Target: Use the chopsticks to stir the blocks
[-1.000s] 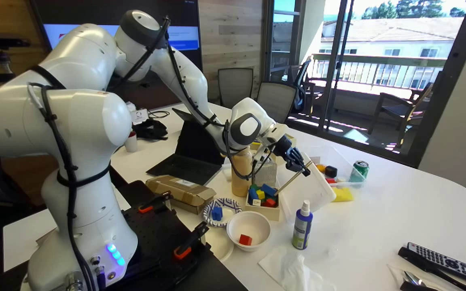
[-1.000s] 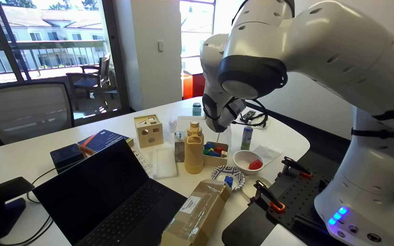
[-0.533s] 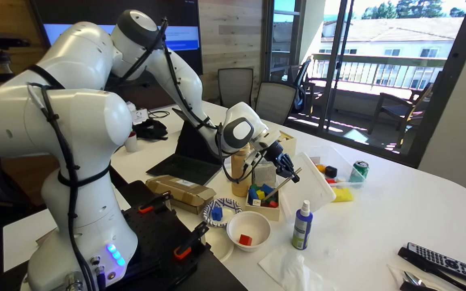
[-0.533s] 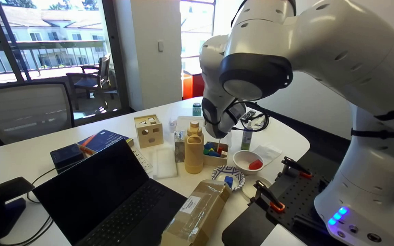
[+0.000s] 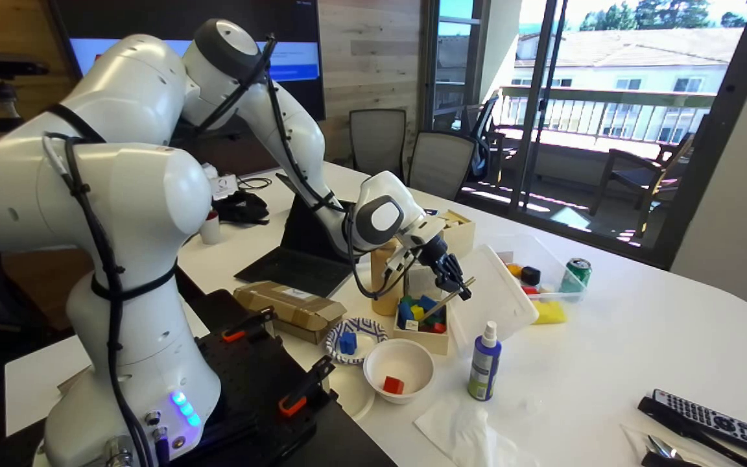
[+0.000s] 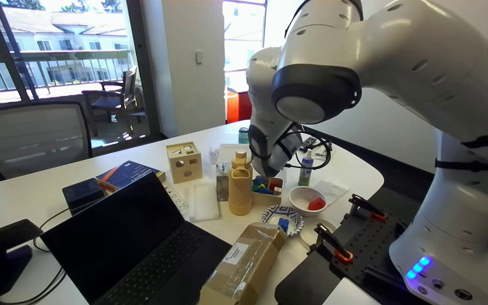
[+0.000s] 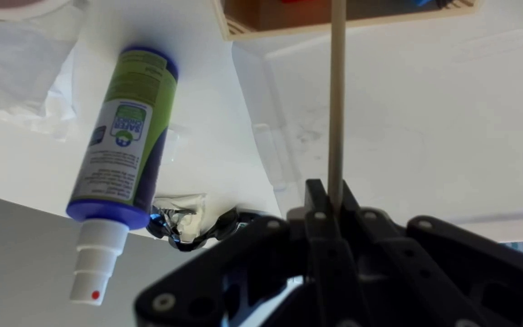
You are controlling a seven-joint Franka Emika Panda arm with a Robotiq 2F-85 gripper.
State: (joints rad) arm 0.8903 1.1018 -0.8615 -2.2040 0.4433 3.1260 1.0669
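The claw (image 7: pixel 333 194) grips a chopstick (image 7: pixel 337 113) slanting over the box rim (image 5: pixel 420 338) to the blocks (image 5: pixel 417 312), a jug (image 6: pixel 240 190) close by one edge and wide tabletop (image 5: pixel 607 363) beyond the spray bottle (image 5: pixel 485 364).

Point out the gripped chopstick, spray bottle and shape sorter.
Chopstick (image 7: pixel 337 101), wrist view: middle of its visible shaft.
Spray bottle (image 7: pixel 117 165), wrist view: white label on its body.
Shape sorter (image 6: pixel 187 167), an exterior view: camera-facing side, between its holes.
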